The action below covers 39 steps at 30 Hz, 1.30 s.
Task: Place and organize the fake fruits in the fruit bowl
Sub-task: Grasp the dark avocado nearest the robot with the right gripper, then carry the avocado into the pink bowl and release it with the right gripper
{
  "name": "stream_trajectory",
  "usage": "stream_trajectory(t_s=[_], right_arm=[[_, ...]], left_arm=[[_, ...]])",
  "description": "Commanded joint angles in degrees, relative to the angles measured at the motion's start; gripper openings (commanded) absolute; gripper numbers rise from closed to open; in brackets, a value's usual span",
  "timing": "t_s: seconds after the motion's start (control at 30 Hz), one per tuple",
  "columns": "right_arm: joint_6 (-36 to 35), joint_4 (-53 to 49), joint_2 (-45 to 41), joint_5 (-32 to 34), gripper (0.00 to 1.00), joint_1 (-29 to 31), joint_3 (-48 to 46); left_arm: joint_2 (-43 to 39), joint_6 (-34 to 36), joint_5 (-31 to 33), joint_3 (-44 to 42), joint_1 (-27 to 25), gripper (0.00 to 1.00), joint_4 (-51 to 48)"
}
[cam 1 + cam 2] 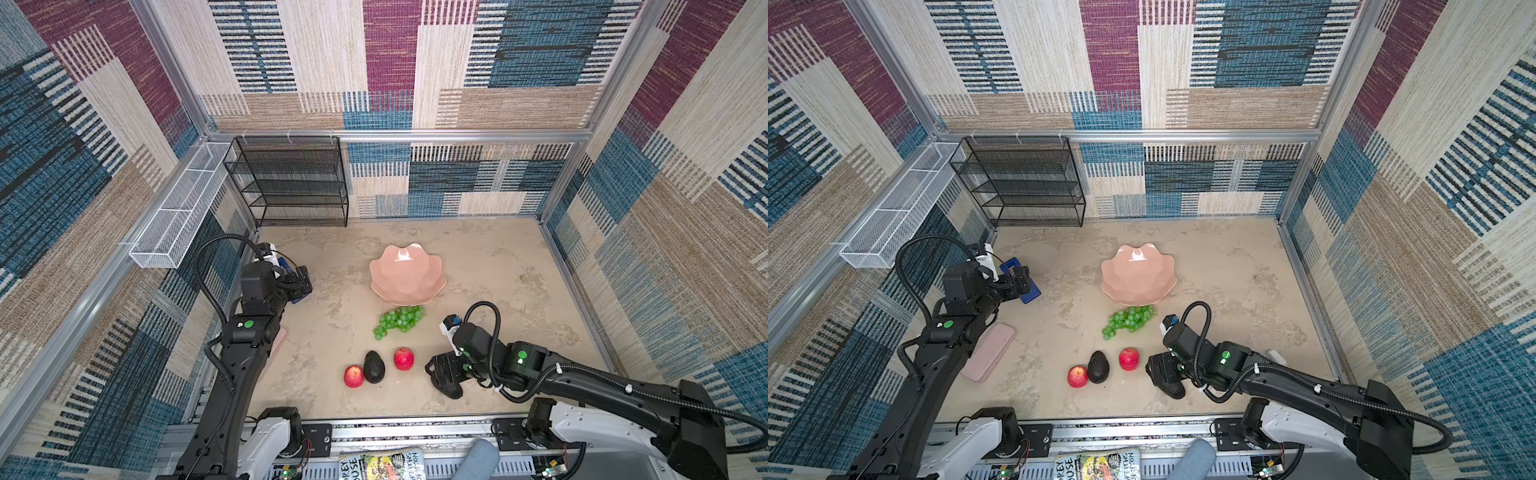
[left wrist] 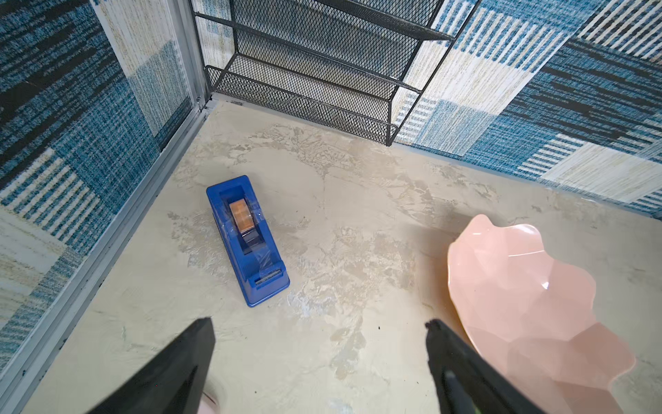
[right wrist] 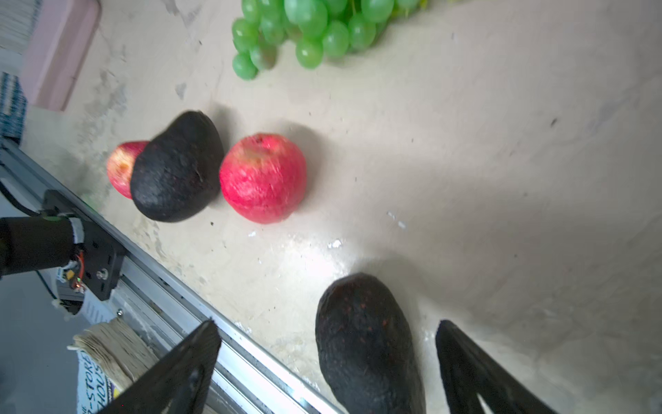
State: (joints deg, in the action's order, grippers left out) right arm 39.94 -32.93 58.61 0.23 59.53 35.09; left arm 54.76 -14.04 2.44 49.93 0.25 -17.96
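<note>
Right claw released, jaws wide, straddling a blackish-green pear-shaped avocado lying on the beige mottled counter. The right wrist view shows a wide gap on one side and a thin one on the other, with no contact I can make out. In both top views that avocado is mostly under the claw, lower right of centre, close to the front aluminium rail. Left claw also released, over bare counter at mid-left, near the left wall.

Wide salmon-pink scalloped fruit bowl: centre of frame, all five fruits outside it. Open counter all round, with the most room to its right.

Bunch of glossy green grapes is just below the bowl, near its rim; can't tell if touching. Lower down there's a row: small red apple, second dark avocado tight against it, then another red apple slightly apart, just left of the right claw.

View differences:
- Blue tape dispenser shows whole only from the left wrist; in a top view the dispenser is half hidden by the left claw.
- Flat pink piece is clear in a top view and from the right wrist.

Black mesh shelf fills the back-left corner.
</note>
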Motion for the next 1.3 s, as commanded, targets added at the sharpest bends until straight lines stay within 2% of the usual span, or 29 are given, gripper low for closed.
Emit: stream_trajectory(t_s=[0.0,0.17,0.33,0.5,0.6,0.73,0.83,1.0,1.13,1.27], right_arm=[[6.55,-1.4,1.94,3.54,0.96,2.74,-0.8],[7.62,1.59,6.32,5.08,0.92,3.96,-2.37],[7.96,2.5,9.75,7.77,0.72,4.04,-1.69],[7.34,2.52,9.16,11.27,0.57,3.08,1.74],[4.42,3.53,8.44,11.6,0.53,-0.99,5.46],[-5.33,9.53,10.8,11.37,0.53,-11.07,12.78],[-13.54,14.66,17.17,10.04,0.53,-18.24,20.26],[-22.56,19.51,33.29,4.26,0.52,-24.79,33.96],[-27.23,19.67,46.11,2.7,0.51,-26.43,44.21],[-29.01,19.28,54.49,0.73,0.51,-27.27,50.71]], left_arm=[[-0.27,-1.42,-0.23,0.71,0.01,0.96,-0.71],[-0.58,-1.16,0.26,0.65,0.01,0.96,-0.78],[-0.56,-0.9,0.59,0.74,0.01,0.96,-1.03],[-0.4,-0.9,0.98,0.62,0.01,0.96,-0.96],[-0.02,-1.0,0.99,0.75,0.01,0.96,-1.12],[-0.15,-1.05,1.44,0.78,0.01,0.96,-1.61],[-0.46,-0.9,1.98,0.44,-0.07,0.96,-2.02],[-0.63,-0.23,-0.66,1.32,0.01,0.97,-3.81],[-2.32,-0.92,-3.08,1.96,0.01,0.96,-11.13],[-2.89,-3.96,-10.81,2.74,0.01,0.92,-21.89]])
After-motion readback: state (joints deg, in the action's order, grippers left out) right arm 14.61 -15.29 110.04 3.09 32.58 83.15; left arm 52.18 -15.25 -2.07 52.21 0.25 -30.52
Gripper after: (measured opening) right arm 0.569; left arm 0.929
